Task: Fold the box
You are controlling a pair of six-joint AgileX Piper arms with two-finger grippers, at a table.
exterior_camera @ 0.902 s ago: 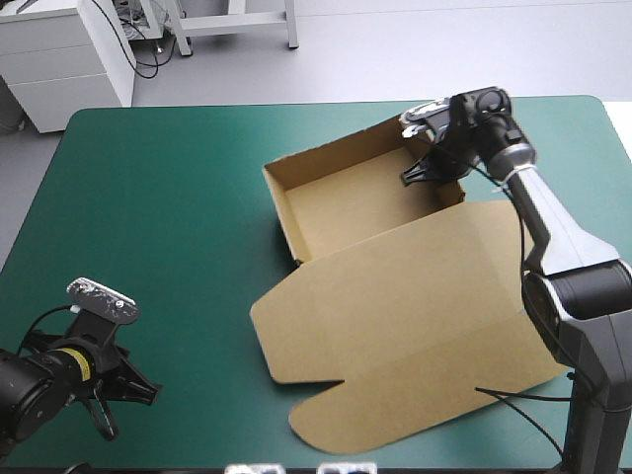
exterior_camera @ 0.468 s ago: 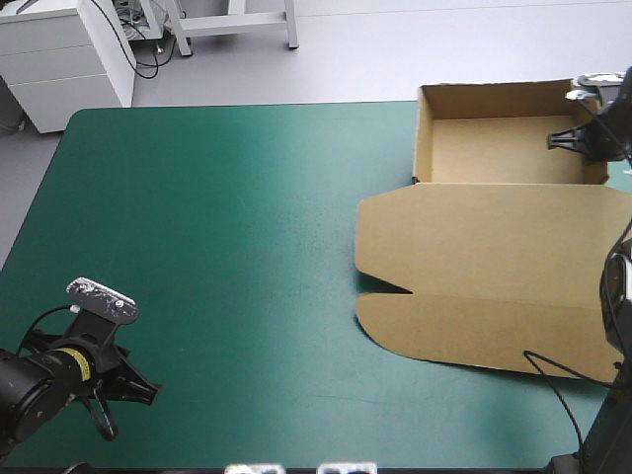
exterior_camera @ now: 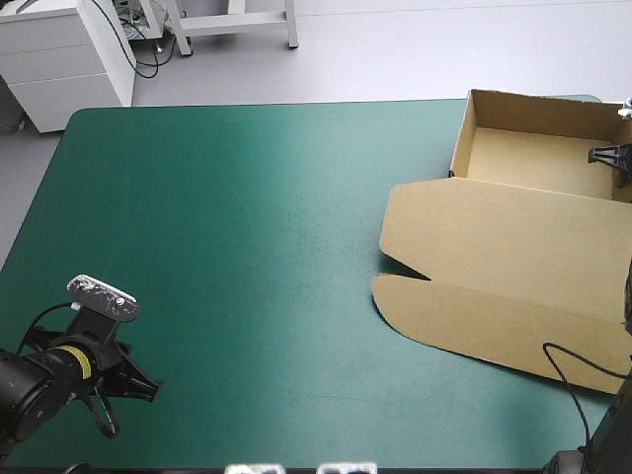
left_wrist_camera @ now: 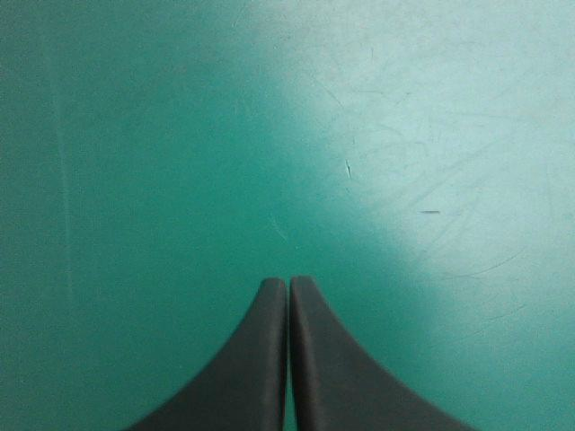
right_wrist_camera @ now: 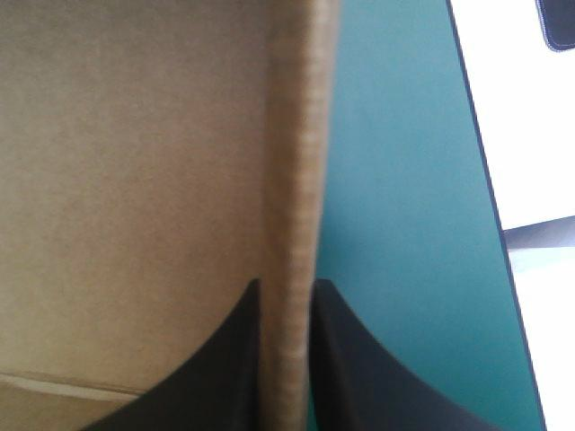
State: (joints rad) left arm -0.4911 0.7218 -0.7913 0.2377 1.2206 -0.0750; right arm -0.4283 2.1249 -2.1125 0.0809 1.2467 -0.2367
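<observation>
Left arm sits low at about 8 o'clock on the cover (exterior_camera: 247, 247), wrist bent so the left gripper (left_wrist_camera: 287, 285) points down at bare teal-green, well apart from everything else. From overhead you can't really make out its fingers. Its own wrist camera settles it: the two black fins are pressed together into one point with nothing between them, and there's just scratched cover ahead.

Right arm is stretched way out to 2 o'clock. Most of it is off the side of the overhead shot, with only the right gripper (exterior_camera: 614, 158) peeking in at the cover's right edge. It's at the right-hand wall of the box (exterior_camera: 504, 242), and from overhead it reads as a black blob against the board. The right wrist camera shows more: the wall (right_wrist_camera: 292, 180) runs straight between the fingers, one fin inside the tray and one outside over the cover, slightly open around the board.

The box itself is brown. The open tray (exterior_camera: 533, 158) is up in the 1–2 o'clock corner with its walls standing. The lid (exterior_camera: 494, 296) lies flat from 3 down toward 4 o'clock, with a notch (exterior_camera: 420, 276) cut in its 9 o'clock side.
</observation>
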